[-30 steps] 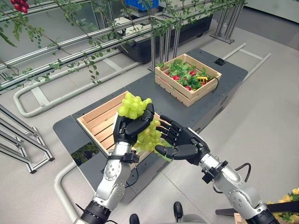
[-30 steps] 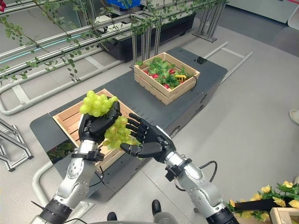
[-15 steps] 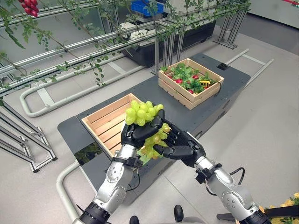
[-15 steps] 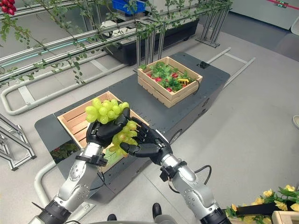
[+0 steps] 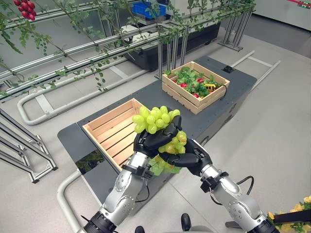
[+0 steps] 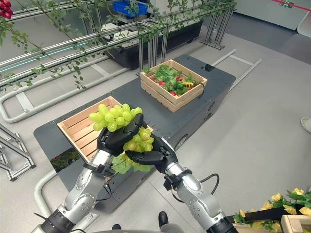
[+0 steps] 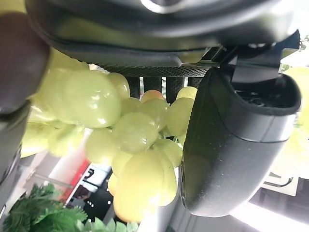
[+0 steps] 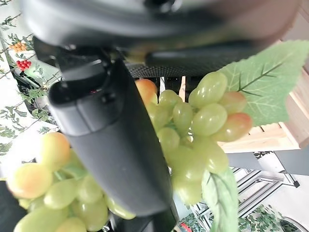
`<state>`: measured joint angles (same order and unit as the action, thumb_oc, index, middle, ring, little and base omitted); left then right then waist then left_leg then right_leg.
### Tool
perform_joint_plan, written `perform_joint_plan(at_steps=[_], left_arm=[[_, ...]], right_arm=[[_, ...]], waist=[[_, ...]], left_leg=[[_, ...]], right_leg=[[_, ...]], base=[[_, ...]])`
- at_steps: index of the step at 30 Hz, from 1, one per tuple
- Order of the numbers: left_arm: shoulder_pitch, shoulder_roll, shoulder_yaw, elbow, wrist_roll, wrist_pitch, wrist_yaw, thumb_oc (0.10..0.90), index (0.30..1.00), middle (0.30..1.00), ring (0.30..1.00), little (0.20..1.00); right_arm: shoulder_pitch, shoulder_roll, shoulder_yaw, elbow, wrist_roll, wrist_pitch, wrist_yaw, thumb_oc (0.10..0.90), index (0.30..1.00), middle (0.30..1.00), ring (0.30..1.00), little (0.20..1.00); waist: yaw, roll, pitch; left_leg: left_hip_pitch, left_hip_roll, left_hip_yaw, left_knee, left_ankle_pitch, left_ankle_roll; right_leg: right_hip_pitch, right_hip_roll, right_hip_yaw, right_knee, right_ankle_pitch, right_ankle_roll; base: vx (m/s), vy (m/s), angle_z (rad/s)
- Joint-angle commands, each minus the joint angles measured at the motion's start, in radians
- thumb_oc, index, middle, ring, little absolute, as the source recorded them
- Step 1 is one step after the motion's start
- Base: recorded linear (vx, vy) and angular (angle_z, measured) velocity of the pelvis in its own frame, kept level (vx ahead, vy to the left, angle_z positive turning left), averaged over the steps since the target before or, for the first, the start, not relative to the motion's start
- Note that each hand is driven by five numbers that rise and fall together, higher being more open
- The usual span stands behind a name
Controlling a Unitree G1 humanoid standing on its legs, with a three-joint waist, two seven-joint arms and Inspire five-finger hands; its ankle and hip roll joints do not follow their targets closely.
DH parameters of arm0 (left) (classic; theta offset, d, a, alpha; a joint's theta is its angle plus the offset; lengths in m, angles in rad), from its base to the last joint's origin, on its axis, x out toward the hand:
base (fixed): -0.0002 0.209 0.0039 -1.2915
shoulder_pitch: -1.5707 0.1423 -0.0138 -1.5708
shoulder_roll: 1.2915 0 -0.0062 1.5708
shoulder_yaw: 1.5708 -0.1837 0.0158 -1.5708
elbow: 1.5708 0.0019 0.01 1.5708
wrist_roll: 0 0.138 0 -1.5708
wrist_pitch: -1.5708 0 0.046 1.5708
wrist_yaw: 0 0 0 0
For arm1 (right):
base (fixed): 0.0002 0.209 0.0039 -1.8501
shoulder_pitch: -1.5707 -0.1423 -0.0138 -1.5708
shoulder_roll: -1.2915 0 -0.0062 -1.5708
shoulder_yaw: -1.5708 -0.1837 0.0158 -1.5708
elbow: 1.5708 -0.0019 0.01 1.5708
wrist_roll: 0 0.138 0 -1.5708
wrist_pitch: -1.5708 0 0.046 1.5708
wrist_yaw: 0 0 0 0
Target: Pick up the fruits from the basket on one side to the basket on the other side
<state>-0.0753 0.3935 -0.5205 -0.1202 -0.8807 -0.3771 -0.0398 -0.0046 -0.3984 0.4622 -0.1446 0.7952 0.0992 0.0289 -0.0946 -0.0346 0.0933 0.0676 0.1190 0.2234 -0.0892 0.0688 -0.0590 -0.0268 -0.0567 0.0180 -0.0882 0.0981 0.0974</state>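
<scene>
right now you have both hands on one bunch of green grapes, held up in the air over the near edge of the dark platform. your left hand is curled round the bunch from beneath, with most of the grapes mounded above its fingers and a few leaves hanging below. your right hand is pressed in from the right side, its fingers still open around the lower part of the bunch, so the two hands are touching or nearly touching around the fruit. in each wrist view the grapes sit tight against the palm and between thumb and fingers.

what matters for the next move is direction. the bunch hangs in front of the near crate's right side, a slatted wooden box whose visible floor holds nothing. the far crate, with leaves and small red fruit in it, lies well beyond your hands and further to the right. that puts your right hand on the side nearer the far crate, and your left on the side nearer the close one.

the bunch's long axis runs roughly upward and leftward from the right hand to the mound above the left. judging by this, you are mid-handover; i cannot tell which hand carries the weight.

past the crates, metal rails with trailing vines cross the floor.
</scene>
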Motion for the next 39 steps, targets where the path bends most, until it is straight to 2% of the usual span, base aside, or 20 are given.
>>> perform_joint_plan(at_steps=[1,8,9,10,11,13,14,16,18,19,21,23,27,31,32,35,36,38,39], left_arm=[[-0.091,-0.048,-0.013,-0.133,-0.018,-0.098,-0.091,0.4,0.3,0.3,0.3,0.3],[-0.087,-0.047,-0.017,-0.123,0.027,-0.074,-0.055,0.4,0.3,0.3,0.3,0.3],[-0.082,-0.045,-0.012,-0.121,0.031,-0.074,-0.05,0.552,0.528,0.528,0.528,0.528],[-0.077,-0.043,-0.004,-0.117,0.031,-0.071,-0.045,0.731,0.796,0.796,0.796,0.796],[-0.074,-0.043,0.0,-0.114,0.031,-0.068,-0.036,0.8,0.9,0.9,0.9,0.9],[-0.058,-0.046,0.016,-0.101,0.067,-0.076,0.004,0.8,0.9,0.9,0.9,0.9],[-0.056,-0.046,0.017,-0.1,0.068,-0.076,0.005,0.8,0.9,0.9,0.9,0.9],[-0.025,-0.046,0.051,-0.086,0.127,-0.101,0.063,0.8,0.9,0.9,0.9,0.9],[0.009,-0.039,0.087,-0.082,0.164,-0.121,0.105,0.8,0.9,0.9,0.9,0.9],[0.026,-0.037,0.113,-0.084,0.172,-0.124,0.124,0.8,0.9,0.9,0.9,0.9],[0.045,-0.028,0.185,-0.05,0.233,-0.132,0.172,0.8,0.9,0.9,0.9,0.9],[0.061,-0.036,0.223,-0.026,0.211,-0.12,0.164,0.8,0.9,0.9,0.9,0.9],[0.089,-0.035,0.274,-0.023,0.206,-0.128,0.119,0.8,0.9,0.9,0.9,0.9],[0.094,-0.026,0.293,-0.051,0.217,-0.112,0.12,0.8,0.9,0.9,0.9,0.9],[0.088,-0.02,0.298,-0.059,0.221,-0.103,0.133,0.8,0.9,0.9,0.9,0.9],[0.075,-0.011,0.298,-0.061,0.213,-0.092,0.147,0.8,0.9,0.9,0.9,0.9],[0.06,-0.009,0.287,-0.06,0.213,-0.087,0.167,0.8,0.9,0.9,0.9,0.9],[0.05,-0.007,0.282,-0.061,0.202,-0.077,0.183,0.8,0.9,0.9,0.9,0.9],[0.042,-0.007,0.279,-0.062,0.198,-0.075,0.194,0.8,0.9,0.9,0.9,0.9]], right_arm=[[-0.069,0.054,-0.003,-0.022,0.061,-0.126,-0.008,0.4,0.3,0.3,0.3,0.3],[-0.059,0.06,-0.018,-0.014,0.079,-0.172,-0.012,0.4,0.3,0.3,0.3,0.3],[-0.057,0.059,-0.022,-0.013,0.084,-0.179,-0.013,0.4,0.3,0.3,0.3,0.3],[-0.054,0.059,-0.027,-0.011,0.09,-0.185,-0.013,0.4,0.3,0.3,0.3,0.3],[-0.053,0.061,-0.029,-0.01,0.095,-0.19,-0.014,0.4,0.3,0.3,0.3,0.3],[-0.051,0.063,-0.033,-0.007,0.114,-0.215,-0.021,0.4,0.3,0.3,0.3,0.3],[-0.051,0.063,-0.034,-0.007,0.114,-0.213,-0.019,0.4,0.3,0.3,0.3,0.3],[-0.039,0.073,-0.05,0.007,0.156,-0.228,0.009,0.4,0.3,0.3,0.3,0.3],[-0.027,0.079,-0.062,0.013,0.202,-0.239,0.022,0.4,0.3,0.3,0.3,0.3],[-0.023,0.083,-0.069,0.02,0.213,-0.249,0.035,0.4,0.3,0.3,0.3,0.3],[-0.018,0.096,-0.106,0.057,0.272,-0.31,0.033,0.4,0.3,0.3,0.3,0.3],[-0.005,0.119,-0.135,0.059,0.26,-0.335,0.011,0.4,0.3,0.3,0.3,0.3],[0.044,0.148,-0.194,0.049,0.266,-0.361,0.002,0.4,0.3,0.3,0.3,0.3],[0.067,0.166,-0.228,0.042,0.306,-0.376,0.004,0.4,0.3,0.3,0.3,0.3],[0.061,0.17,-0.229,0.042,0.303,-0.38,0.015,0.4,0.3,0.3,0.3,0.3],[0.048,0.164,-0.222,0.04,0.294,-0.391,0.024,0.4,0.3,0.3,0.3,0.3],[0.031,0.164,-0.207,0.048,0.291,-0.399,0.033,0.4,0.3,0.3,0.3,0.3],[0.02,0.162,-0.191,0.054,0.285,-0.402,0.028,0.4,0.3,0.3,0.3,0.3],[0.008,0.165,-0.175,0.061,0.28,-0.405,0.033,0.4,0.3,0.3,0.3,0.3]], waist=[[-0.001,0.014,-0.086],[0.001,0.016,-0.084],[0.003,0.016,-0.084],[0.006,0.017,-0.083],[0.008,0.017,-0.083],[0.02,0.017,-0.08],[0.021,0.017,-0.08],[0.047,0.016,-0.074],[0.068,0.013,-0.062],[0.076,0.013,-0.056],[0.085,0.01,-0.036],[0.082,0.011,-0.028],[0.062,0.017,0.001],[0.057,0.023,0.021],[0.064,0.026,0.025],[0.075,0.032,0.023],[0.087,0.039,0.019],[0.101,0.039,0.013],[0.116,0.037,0.009]], left_leg=[[-0.016,0.038,-0.057,0.002,0.013,0.004],[-0.02,0.028,-0.075,0.002,0.01,0.01],[-0.022,0.024,-0.086,0.002,0.008,0.012],[-0.023,0.017,-0.099,0.002,0.006,0.016],[-0.024,0.01,-0.109,0.002,0.005,0.02],[-0.032,-0.026,-0.162,0.002,-0.003,0.037],[-0.033,-0.029,-0.167,0.002,-0.003,0.038],[-0.047,-0.107,-0.283,0.002,-0.006,0.067],[-0.045,-0.162,-0.366,0.004,-0.001,0.089],[-0.049,-0.178,-0.385,0.012,-0.003,0.096],[-0.048,-0.193,-0.367,0.024,-0.008,0.105],[-0.047,-0.203,-0.349,0.024,-0.011,0.109],[-0.031,-0.211,-0.285,0.022,-0.026,0.119],[-0.024,-0.214,-0.248,0.022,-0.034,0.121],[-0.023,-0.21,-0.227,0.017,-0.034,0.123],[-0.029,-0.203,-0.198,0.009,-0.026,0.127],[-0.034,-0.198,-0.171,0.007,-0.021,0.134],[-0.041,-0.196,-0.155,0.006,-0.016,0.139],[-0.043,-0.192,-0.138,0.003,-0.016,0.143]], right_leg=[[-0.014,-0.009,-0.047,0.001,0.036,-0.005],[-0.021,0.0,-0.029,0.001,0.036,-0.009],[-0.022,0.002,-0.023,0.001,0.035,-0.01],[-0.023,0.006,-0.015,0.001,0.035,-0.011],[-0.024,0.008,-0.009,0.001,0.036,-0.012],[-0.028,0.018,0.02,0.001,0.037,-0.015],[-0.028,0.019,0.022,0.001,0.037,-0.015],[-0.03,0.032,0.07,0.001,0.051,-0.015],[-0.029,0.038,0.118,0.001,0.067,-0.011],[-0.029,0.039,0.132,0.001,0.073,-0.01],[-0.035,0.028,0.124,0.001,0.088,-0.007],[-0.052,0.013,0.118,0.001,0.108,0.005],[-0.104,-0.024,0.104,0.003,0.155,0.038],[-0.133,-0.039,0.067,0.023,0.174,0.042],[-0.137,-0.043,0.029,0.067,0.163,0.04],[-0.134,-0.044,-0.024,0.135,0.134,0.037],[-0.11,-0.047,-0.078,0.2,0.082,0.032],[-0.092,-0.054,-0.114,0.227,0.063,0.028],[-0.07,-0.069,-0.16,0.248,0.049,0.027]], base=[[0.0,-0.037,-0.01],[0.0,-0.04,-0.01],[0.0,-0.019,-0.05],[0.0,-0.012,-0.13],[-0.01,0.014,-0.18],[-0.02,0.038,-0.22],[-0.03,0.075,-0.41],[-0.04,0.132,-0.82],[-0.05,0.144,-1.03],[-0.1,0.181,-1.55],[-0.15,0.233,-1.45],[-0.14,0.232,-0.51],[-0.11,0.204,-0.05],[-0.09,0.13,-0.21],[-0.08,0.071,-0.48],[-0.11,0.059,-0.87],[-0.1,0.042,-0.52],[-0.07,0.013,-0.65],[-0.05,-0.015,-0.61]])
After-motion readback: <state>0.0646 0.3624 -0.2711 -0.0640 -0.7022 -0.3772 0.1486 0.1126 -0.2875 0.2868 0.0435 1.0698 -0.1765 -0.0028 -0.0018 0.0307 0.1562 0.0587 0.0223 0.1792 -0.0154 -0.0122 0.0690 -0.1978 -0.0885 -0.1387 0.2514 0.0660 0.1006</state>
